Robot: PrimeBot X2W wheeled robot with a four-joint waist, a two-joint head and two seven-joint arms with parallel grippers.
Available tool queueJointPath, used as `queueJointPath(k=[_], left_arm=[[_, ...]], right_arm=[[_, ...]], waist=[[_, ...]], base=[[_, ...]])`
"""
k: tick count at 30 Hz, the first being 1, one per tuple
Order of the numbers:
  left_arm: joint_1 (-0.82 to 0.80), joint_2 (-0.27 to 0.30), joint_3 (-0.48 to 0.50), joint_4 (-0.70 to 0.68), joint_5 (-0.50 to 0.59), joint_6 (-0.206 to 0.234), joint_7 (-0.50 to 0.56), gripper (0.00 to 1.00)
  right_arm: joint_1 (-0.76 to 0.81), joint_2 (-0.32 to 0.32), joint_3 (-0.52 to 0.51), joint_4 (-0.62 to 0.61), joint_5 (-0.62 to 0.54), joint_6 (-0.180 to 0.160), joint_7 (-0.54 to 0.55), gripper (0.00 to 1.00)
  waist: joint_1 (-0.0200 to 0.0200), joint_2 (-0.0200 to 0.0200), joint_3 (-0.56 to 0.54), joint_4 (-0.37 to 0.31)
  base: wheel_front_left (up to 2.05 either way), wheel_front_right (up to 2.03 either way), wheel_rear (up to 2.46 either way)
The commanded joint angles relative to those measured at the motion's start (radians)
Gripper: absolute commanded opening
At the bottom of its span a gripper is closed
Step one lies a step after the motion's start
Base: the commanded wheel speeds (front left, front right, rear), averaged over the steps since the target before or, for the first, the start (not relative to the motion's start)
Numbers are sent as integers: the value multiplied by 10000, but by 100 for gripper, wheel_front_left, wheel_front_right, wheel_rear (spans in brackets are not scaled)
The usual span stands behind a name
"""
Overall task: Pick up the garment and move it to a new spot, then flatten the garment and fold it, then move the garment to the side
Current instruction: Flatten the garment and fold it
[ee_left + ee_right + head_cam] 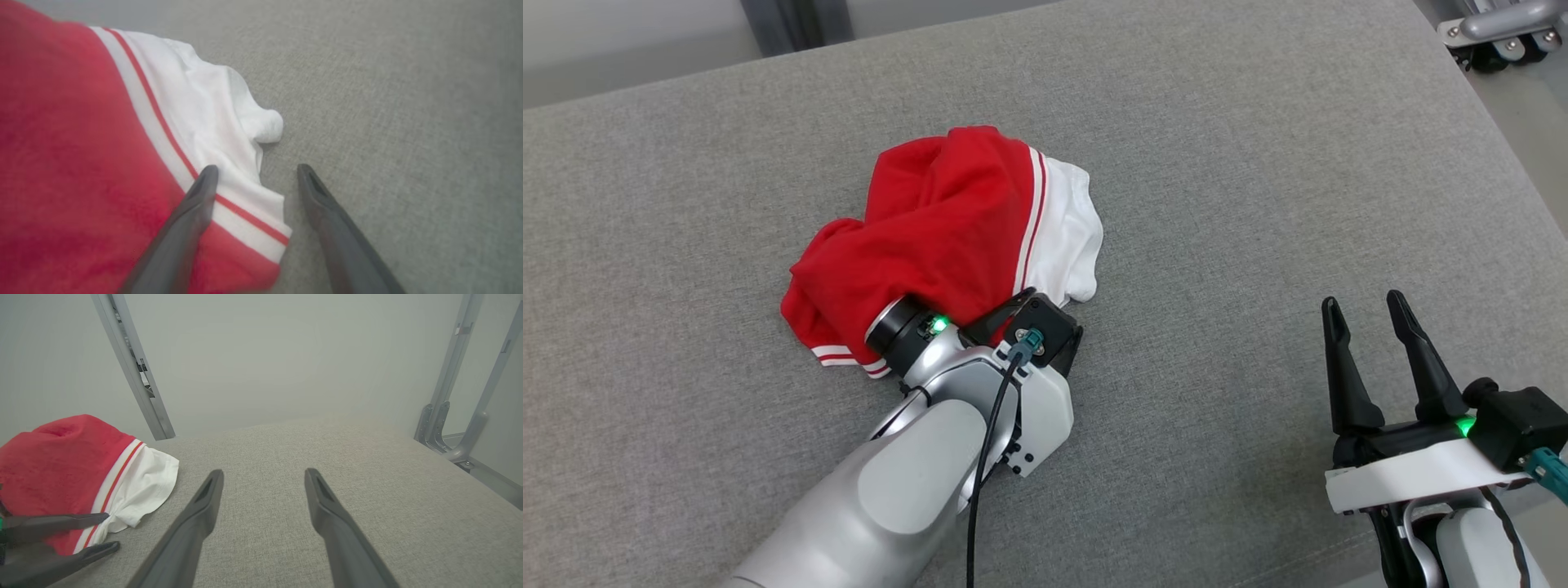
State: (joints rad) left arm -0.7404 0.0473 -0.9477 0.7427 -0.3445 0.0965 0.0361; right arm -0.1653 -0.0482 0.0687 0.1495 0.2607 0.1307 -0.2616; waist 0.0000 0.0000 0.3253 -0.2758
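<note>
Risk lies first at the left pincer (257,169), which stands released with its jaws spread across the near hem of the crumpled red-and-white knit garment (939,220). One finger (200,196) lies over the striped band, the other over the bare grey fabric-covered bench (1217,204). Nothing is gripped yet.

If the jaws close here, they may catch only the thin striped edge, and the cloth is likely to slip out under its own weight on the lift. If the fingers press in deeper, they may pinch several layers, and the garment would then rise as a wad that resists flattening. A fingertip that drags on the bench covering could also push the heap instead of taking it. The right pincer (1364,300) hovers released, well apart from the garment, and offers no support.

Garment condition: it lies bunched near the middle of the bench. The near part is red with a white-and-red striped hem. A white panel falls to the right side, its corner curled. Folds overlap, so sleeves and neckline cannot be told apart.
</note>
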Motion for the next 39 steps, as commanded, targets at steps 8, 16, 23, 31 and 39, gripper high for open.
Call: queueJointPath(k=[8, 16, 23, 31, 39], left_arm=[[-346, 93, -605, 641, -679, 185, 0, 0], [-739, 58, -298, 289, -1944, 4, -1339, 0], [-1428, 59, 137, -817, -3318, -453, -2534, 0], [-3125, 52, 916, -2044, -4376, -685, -3008, 0], [-4612, 53, 1715, -3820, -4433, -412, -3015, 0]], right_arm=[[-113, -44, -49, 46, 97, 1, -55, 100], [-6, -44, -39, 121, 90, 1, -55, 100], [267, -44, 165, 293, 54, 1, -55, 100], [468, -45, 415, 400, 0, 1, -55, 100], [473, -47, 583, 467, -47, 1, -56, 100]], waist=[[0, 0, 61, -68], [0, 0, -285, 64], [0, 0, -1030, 87], [0, 0, -1516, -115], [0, 0, -1519, -298]], base=[[0, 0, 0], [0, 0, 0], [0, 0, 0], [0, 0, 0], [0, 0, 0]])
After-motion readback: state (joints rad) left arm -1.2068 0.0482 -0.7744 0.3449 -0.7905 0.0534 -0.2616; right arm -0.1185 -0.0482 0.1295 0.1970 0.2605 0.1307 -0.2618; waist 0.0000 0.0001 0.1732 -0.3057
